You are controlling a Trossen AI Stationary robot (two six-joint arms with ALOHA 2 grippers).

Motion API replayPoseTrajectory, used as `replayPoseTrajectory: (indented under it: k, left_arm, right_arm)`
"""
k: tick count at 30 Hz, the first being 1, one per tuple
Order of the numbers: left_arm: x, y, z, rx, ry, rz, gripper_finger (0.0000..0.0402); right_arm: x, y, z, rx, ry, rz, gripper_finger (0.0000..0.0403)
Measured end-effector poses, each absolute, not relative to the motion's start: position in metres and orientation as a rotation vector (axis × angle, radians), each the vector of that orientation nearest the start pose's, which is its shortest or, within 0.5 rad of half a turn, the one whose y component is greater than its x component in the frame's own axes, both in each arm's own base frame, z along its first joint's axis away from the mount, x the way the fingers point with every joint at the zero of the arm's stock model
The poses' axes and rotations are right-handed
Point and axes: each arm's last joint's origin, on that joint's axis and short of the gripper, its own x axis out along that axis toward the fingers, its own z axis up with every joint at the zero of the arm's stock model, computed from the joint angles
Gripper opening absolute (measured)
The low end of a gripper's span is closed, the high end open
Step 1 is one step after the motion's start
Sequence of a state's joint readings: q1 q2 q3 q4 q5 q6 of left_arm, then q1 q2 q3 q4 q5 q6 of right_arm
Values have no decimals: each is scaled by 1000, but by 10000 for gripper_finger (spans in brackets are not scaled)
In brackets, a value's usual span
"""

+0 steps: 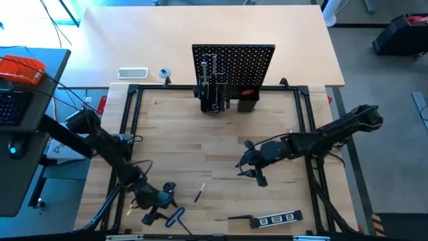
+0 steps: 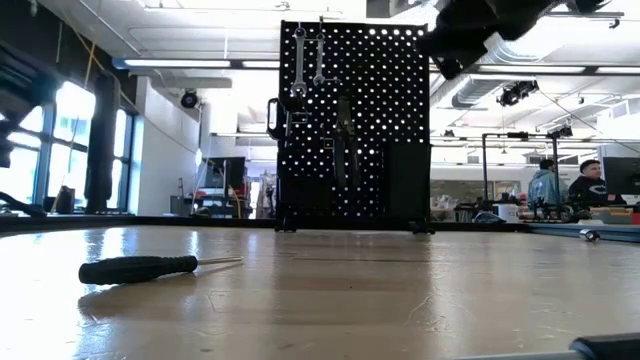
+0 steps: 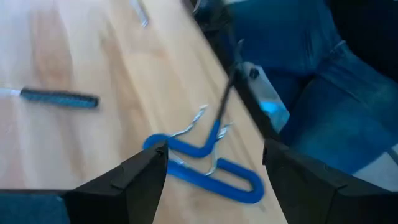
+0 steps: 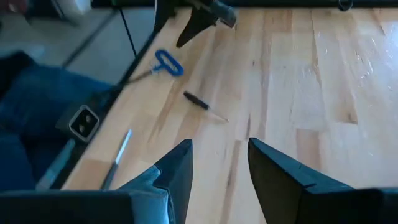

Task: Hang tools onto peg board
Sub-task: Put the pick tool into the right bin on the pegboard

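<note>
- Tools were split between the peg board [image 1: 233,67] and the worktop [image 1: 214,144]. The board stood upright at the far edge of the worktop, with two silver wrenches [image 2: 308,62] hanging side by side near its top in the low view, plus some darker tools lower down that I couldn't really make out.
- Loose things on the worktop included one blue-handled hex key [image 1: 175,215] near the front edge, one small black-handled screwdriver [image 1: 199,193] a bit further in, one level [image 1: 276,218] along the front edge, and one thin dark tool [image 1: 239,217] lying just beside the level.
- Left end effector [image 1: 156,204] sat right over by the hex key, fingers [image 3: 134,180] spread apart with nothing between them; its wrist view had the blue handle showing in the gap.
- Right end effector [image 1: 253,169] was near the middle of the worktop, well apart from the loose tools, fingers [image 4: 171,171] also parted and empty.
- One white tray [image 1: 132,72] and one small round thing [image 1: 164,73] sat behind the frame, left of the board.
</note>
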State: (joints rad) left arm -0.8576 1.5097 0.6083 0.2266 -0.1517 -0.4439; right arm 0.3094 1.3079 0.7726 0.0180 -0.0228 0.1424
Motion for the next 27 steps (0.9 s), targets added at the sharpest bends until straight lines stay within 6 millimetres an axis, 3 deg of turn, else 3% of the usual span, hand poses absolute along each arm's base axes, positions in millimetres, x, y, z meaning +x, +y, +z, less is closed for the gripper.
replayPoseTrajectory:
  k: [5,14,22,27]
  left_arm:
    - [175,-230,149,-13,639,-526,257]
    - [195,-267,125,184,670,-478,257]
    - [205,-273,101,253,700,-365,252]
    - [205,-271,90,259,717,-287,212]
  right_arm:
    - [257,84,217,137,447,247,149]
    - [251,93,211,227,403,211,149]
    - [245,110,214,210,362,210,149]
    - [242,116,215,198,356,204,149]
